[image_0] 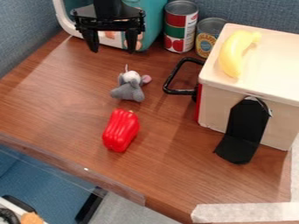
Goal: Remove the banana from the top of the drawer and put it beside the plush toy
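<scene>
Banana (232,52), curved atop boxy drawer (274,61), fuzzy plush toy (129,90) on woodgrain table (64,100)

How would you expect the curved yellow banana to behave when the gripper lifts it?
The banana has a smooth, even surface like moulded plastic, so it is probably stiff, light and slightly slippery. Its bend should discourage rolling, though a nudge might pivot it on the flat, pale drawer top.

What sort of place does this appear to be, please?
Probably an office or lab workspace set up for robot trials: blue fabric partition walls stand behind a wood-grain table, and a black robot tool hangs over it.
</scene>
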Action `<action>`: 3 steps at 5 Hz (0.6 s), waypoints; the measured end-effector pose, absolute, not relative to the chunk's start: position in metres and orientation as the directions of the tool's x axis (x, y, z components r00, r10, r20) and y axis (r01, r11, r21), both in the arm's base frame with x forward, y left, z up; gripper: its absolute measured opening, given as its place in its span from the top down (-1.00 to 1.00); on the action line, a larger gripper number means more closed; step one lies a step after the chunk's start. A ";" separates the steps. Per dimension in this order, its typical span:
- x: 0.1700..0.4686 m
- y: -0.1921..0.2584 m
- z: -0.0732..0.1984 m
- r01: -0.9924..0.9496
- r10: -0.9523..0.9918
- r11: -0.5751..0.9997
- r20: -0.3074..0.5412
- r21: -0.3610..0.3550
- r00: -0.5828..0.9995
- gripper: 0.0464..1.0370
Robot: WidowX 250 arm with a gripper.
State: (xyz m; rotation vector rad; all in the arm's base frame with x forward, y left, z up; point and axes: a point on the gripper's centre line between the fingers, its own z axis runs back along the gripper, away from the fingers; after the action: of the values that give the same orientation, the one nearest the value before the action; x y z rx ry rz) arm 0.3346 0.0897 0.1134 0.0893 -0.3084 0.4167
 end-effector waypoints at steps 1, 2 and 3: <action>0.334 0.088 0.105 -0.413 0.390 0.911 0.287 0.020 0.875 -0.93; 0.337 0.062 0.113 -0.352 0.351 0.935 0.279 -0.047 0.894 -0.93; 0.336 0.045 0.130 -0.321 0.340 0.940 0.297 -0.113 0.892 -0.93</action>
State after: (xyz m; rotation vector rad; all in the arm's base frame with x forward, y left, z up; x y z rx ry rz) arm 0.3357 0.0455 0.1303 -0.0616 -0.3193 0.3431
